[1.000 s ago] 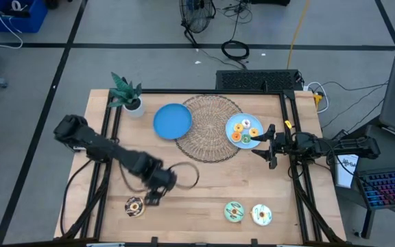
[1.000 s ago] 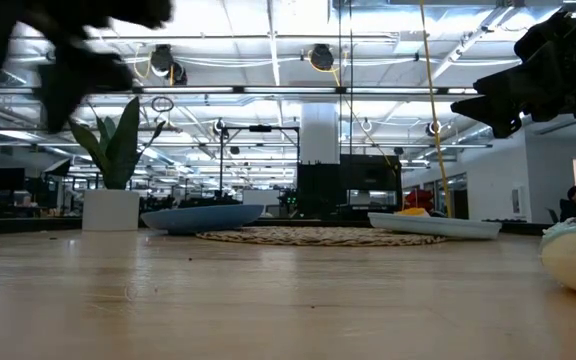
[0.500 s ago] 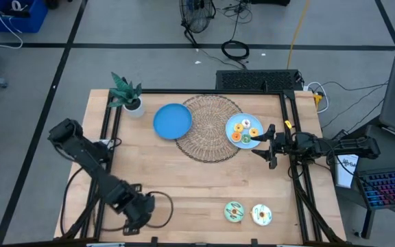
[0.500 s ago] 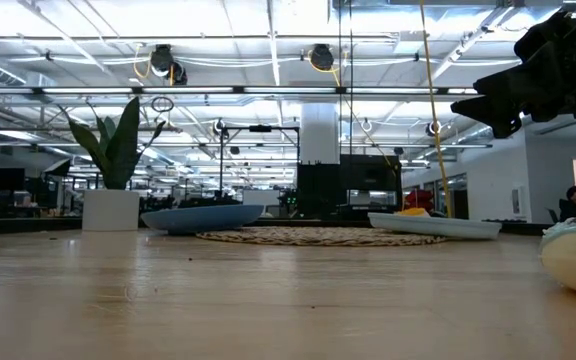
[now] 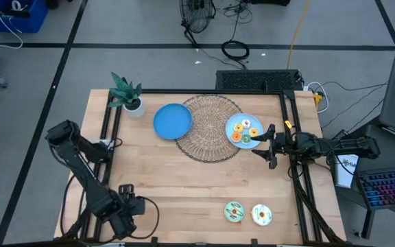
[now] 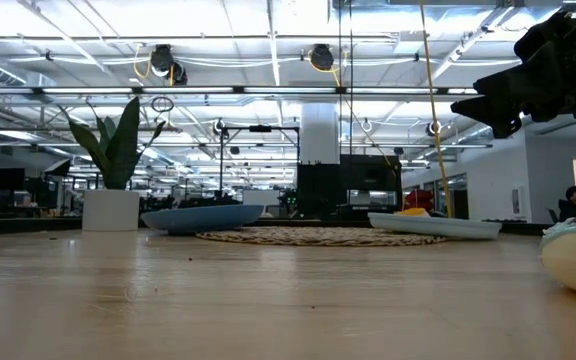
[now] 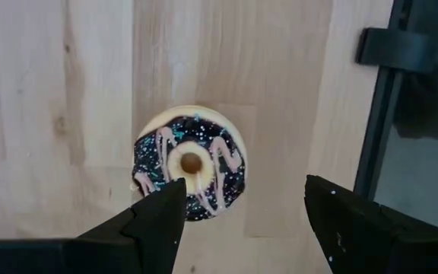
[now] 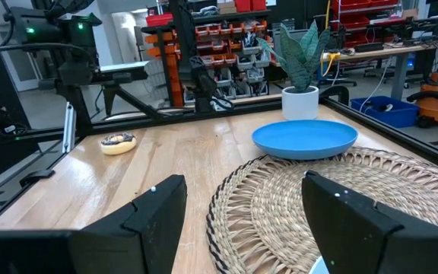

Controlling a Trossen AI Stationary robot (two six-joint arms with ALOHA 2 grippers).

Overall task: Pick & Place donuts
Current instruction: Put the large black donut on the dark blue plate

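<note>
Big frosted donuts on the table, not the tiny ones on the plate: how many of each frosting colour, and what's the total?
chocolate-frosted donut: 1
green-frosted donut: 1
white-frosted donut: 1
Total: 3

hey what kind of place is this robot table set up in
Probably a robotics lab or workshop: red parts shelving and workbenches stand behind the wooden table, and the low view shows a large open hall with ceiling ducts.
</note>
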